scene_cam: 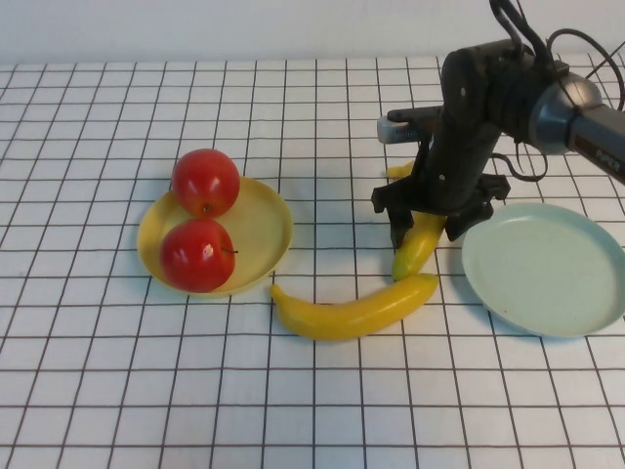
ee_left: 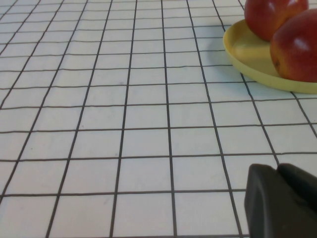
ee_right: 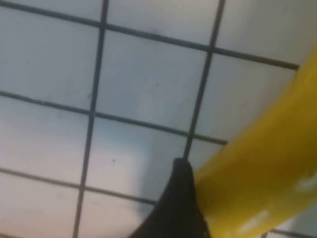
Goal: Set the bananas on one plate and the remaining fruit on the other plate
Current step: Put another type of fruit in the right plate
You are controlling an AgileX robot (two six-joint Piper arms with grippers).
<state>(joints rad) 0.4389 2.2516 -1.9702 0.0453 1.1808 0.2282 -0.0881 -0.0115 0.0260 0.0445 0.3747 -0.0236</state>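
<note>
My right gripper [scene_cam: 427, 227] sits low over one banana [scene_cam: 420, 244], jaws spread wide astride it — other banana [scene_cam: 354, 311] lies at its 7 o'clock. Both apples [scene_cam: 205, 182] on yellow plate [scene_cam: 269, 230]; mint plate [scene_cam: 547, 269] at 3 o'clock. Left gripper [ee_left: 282, 201] shut (parked nr yellow plate).

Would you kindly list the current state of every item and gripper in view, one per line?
Apples: both on the yellow plate, touching.
Mint plate: nothing on it.
Near banana: flat on the table, between the plates.
Far banana: on the table under the right gripper.
Right gripper: open, astride the far banana.
Left gripper: shut, low over the table near the yellow plate.
</note>
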